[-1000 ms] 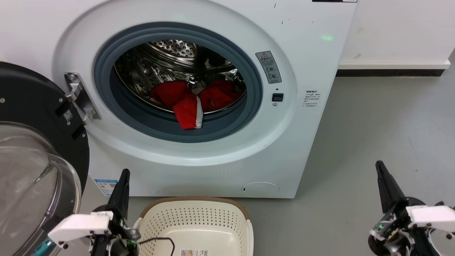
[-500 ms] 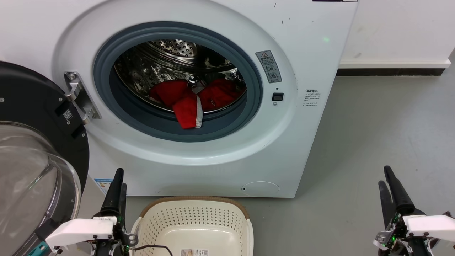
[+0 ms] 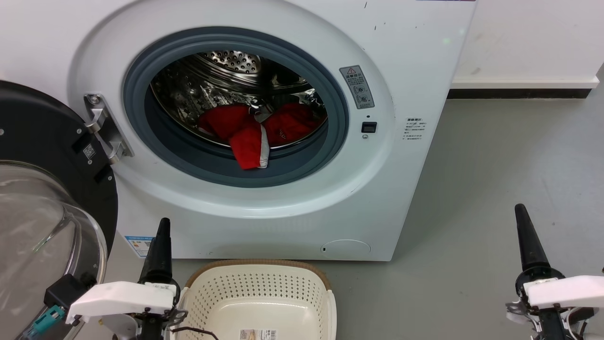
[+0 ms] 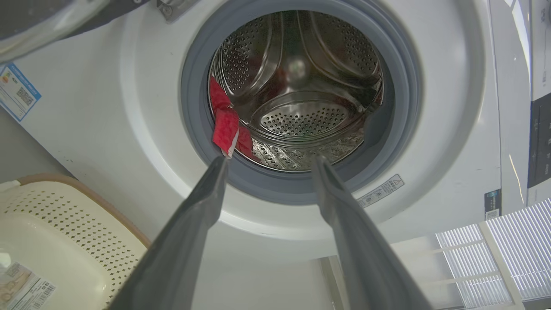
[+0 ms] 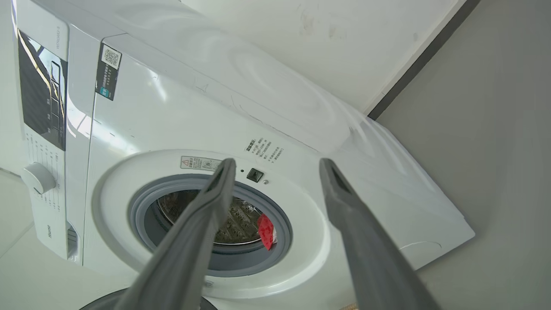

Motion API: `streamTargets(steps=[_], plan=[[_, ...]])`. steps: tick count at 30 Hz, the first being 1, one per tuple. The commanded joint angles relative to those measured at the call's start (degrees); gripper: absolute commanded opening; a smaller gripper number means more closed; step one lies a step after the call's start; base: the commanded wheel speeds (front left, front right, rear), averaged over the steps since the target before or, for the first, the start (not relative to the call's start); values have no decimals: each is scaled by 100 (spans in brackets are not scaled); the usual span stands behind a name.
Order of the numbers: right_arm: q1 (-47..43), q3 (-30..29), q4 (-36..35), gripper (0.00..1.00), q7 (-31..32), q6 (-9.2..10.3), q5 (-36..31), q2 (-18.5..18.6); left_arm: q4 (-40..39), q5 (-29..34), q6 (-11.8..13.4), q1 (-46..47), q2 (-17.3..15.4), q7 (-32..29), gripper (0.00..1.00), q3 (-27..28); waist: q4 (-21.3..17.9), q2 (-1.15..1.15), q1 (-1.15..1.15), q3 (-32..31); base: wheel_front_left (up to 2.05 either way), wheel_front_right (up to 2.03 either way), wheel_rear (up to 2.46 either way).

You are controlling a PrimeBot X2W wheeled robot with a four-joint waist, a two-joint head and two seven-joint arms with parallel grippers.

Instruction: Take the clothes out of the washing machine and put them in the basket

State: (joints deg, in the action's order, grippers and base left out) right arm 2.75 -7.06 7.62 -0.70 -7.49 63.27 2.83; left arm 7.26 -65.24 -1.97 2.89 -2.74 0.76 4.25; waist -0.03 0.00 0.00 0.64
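Observation:
The washing machine [image 3: 415, 56] stands open, and the red clothes [image 3: 250, 137] lie in its steel drum with one fold and a white stripe hanging over the grey seal. They also show as the clothes [image 4: 226, 127] in the left wrist view and as the clothes [image 5: 266, 230] in the right wrist view. The cream basket [image 3: 257, 263] sits on the floor under the opening. My left gripper [image 3: 164, 222] hovers beside the basket's left rim, open and holding nothing [image 4: 271, 159]. My right gripper [image 3: 520, 208] hangs over the floor far to the right, open too [image 5: 279, 161].
The black-rimmed glass door [image 3: 42, 156] is swung out at the left, close to my left arm. Grey floor [image 3: 495, 156] stretches to the right of the machine, up to a white wall with a dark skirting [image 3: 514, 96].
Both grippers have stayed at about the same height. The right one has turned, so its two fingers now overlap in the head view. The clothes and basket have stayed put.

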Motion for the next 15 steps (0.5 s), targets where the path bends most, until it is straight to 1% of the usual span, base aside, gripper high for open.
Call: streamTargets(steps=[1,5,6,8,9,10,15], plan=[[3,-11,-168,100,-80,0,-374,13,-165,359,58,46,-12,76,100,-49,1,0,0,2,0,0,0],[-49,88,-268,100,-167,0,-984,13,-223,836,148,10,-12,163,100,-135,2,0,0,6,0,0,0],[-49,88,-268,100,-167,0,-984,13,-223,836,148,10,-12,163,100,-135,2,0,0,6,0,0,0],[-75,130,-315,100,-208,0,-1266,13,-237,1074,191,-8,-13,204,100,-175,2,0,0,7,0,0,0],[-99,179,-371,100,-248,0,-1566,13,-251,1286,229,-29,-13,244,100,-212,0,0,0,7,0,0,0],[-99,179,-371,100,-248,0,-1566,13,-251,1286,229,-29,-13,244,100,-212,0,0,0,7,0,0,0],[-158,285,-473,100,-350,0,-2189,13,-292,1742,321,-63,-13,343,100,-278,1,0,0,9,0,0,0]])
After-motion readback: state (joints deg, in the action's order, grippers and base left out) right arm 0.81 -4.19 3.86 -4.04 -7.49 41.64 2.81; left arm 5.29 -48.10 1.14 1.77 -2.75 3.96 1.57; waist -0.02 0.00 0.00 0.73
